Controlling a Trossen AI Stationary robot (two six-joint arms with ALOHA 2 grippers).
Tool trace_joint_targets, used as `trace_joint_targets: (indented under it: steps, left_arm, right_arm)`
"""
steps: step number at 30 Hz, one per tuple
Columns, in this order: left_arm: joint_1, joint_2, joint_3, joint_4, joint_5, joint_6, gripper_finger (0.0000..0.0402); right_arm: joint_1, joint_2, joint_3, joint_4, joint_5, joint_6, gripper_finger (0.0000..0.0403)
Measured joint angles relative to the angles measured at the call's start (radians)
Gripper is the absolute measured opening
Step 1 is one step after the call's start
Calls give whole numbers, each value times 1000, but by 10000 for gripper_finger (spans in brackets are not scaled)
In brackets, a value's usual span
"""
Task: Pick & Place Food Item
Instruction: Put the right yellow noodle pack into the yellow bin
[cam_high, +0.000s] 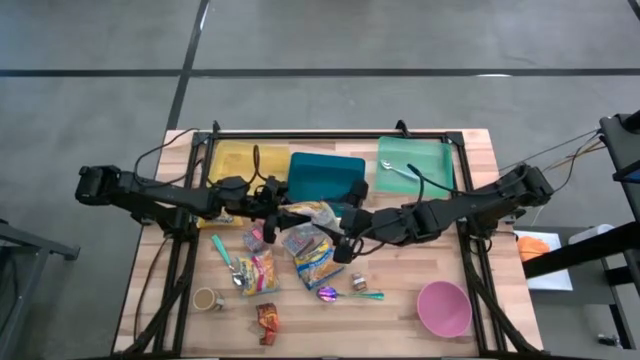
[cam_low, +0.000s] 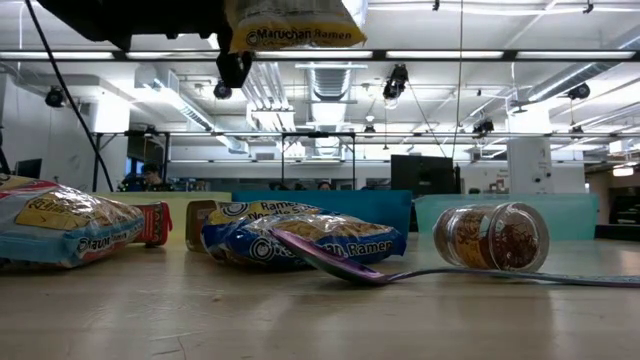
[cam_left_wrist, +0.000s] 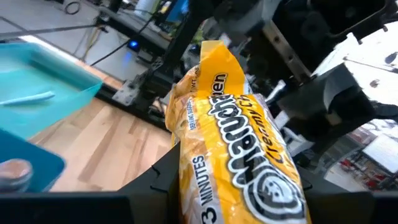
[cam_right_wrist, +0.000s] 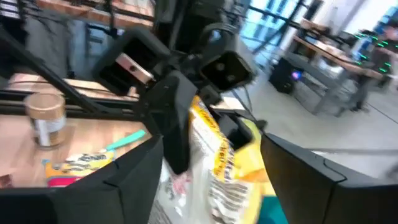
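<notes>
A yellow Maruchan ramen packet (cam_high: 312, 212) hangs in the air over the table's middle, in front of the teal bin (cam_high: 325, 178). In the low view the packet (cam_low: 295, 24) shows high above the tabletop. My left gripper (cam_left_wrist: 239, 186) is shut on it, reaching in from the table's left. My right gripper (cam_right_wrist: 211, 180) faces it from the right, open. Its fingers stand wide on either side of the packet's free end (cam_right_wrist: 217, 155) without touching it. My left gripper pinches the ramen packet between its two fingers at the packet's left end (cam_left_wrist: 199, 186). The fingers come level from the table's left, one on each broad face. The packet sticks out past them toward the right arm, lifted clear of the table.
Blue ramen packets (cam_high: 315, 255) and another packet (cam_high: 260, 272) lie under the grippers, with a jar (cam_high: 360, 283), spoons, a cup (cam_high: 207, 298) and a pink bowl (cam_high: 443, 307) nearer the front. A yellow bin (cam_high: 240, 160) and a green bin (cam_high: 415, 160) flank the teal one.
</notes>
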Motion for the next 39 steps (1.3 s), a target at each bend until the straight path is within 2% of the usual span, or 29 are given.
trace_joint_targets:
  steps: [5,12,19,22,28,39]
  left_arm:
    - [24,-102,3,-138,-66,0,142]
    - [100,-308,52,-512,-254,17,142]
    - [252,-393,137,-876,-396,28,142]
    - [333,-381,147,-980,-421,23,142]
    - [467,-320,107,-1018,-421,24,142]
    - [575,-82,125,-935,-428,49,142]
  right_arm:
    - [4,-1,20,-170,126,139,282]
    - [4,-19,4,-478,134,454,283]
    - [10,-34,-35,-647,135,651,283]
    - [11,-39,-87,-640,135,694,283]
    - [15,-40,-223,-598,128,836,283]
    - [44,-39,-458,-227,38,880,283]
